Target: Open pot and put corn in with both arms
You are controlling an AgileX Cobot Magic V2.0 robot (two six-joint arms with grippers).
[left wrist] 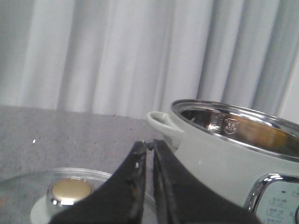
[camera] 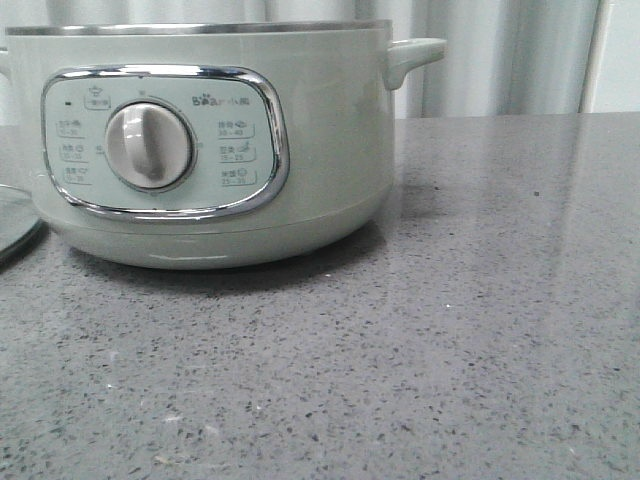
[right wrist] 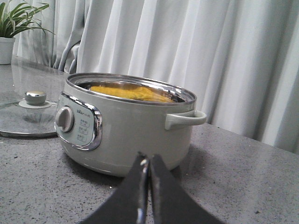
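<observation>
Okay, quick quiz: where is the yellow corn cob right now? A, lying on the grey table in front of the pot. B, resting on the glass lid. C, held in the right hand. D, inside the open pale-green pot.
D: the right wrist view shows the bright yellow corn cob lying inside the open pale-green electric pot, below its steel rim, while the round glass lid sits off on the grey speckled table.

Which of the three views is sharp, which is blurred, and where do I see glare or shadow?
Front view: the pot is fairly sharp, with a soft shadow beneath it and pale sheen on the table. Left wrist view: soft focus, the left end effector blurred, bright glints on the steel rim. Right wrist view: clearest one; the corn shows well, and the glass lid reflects light.
</observation>
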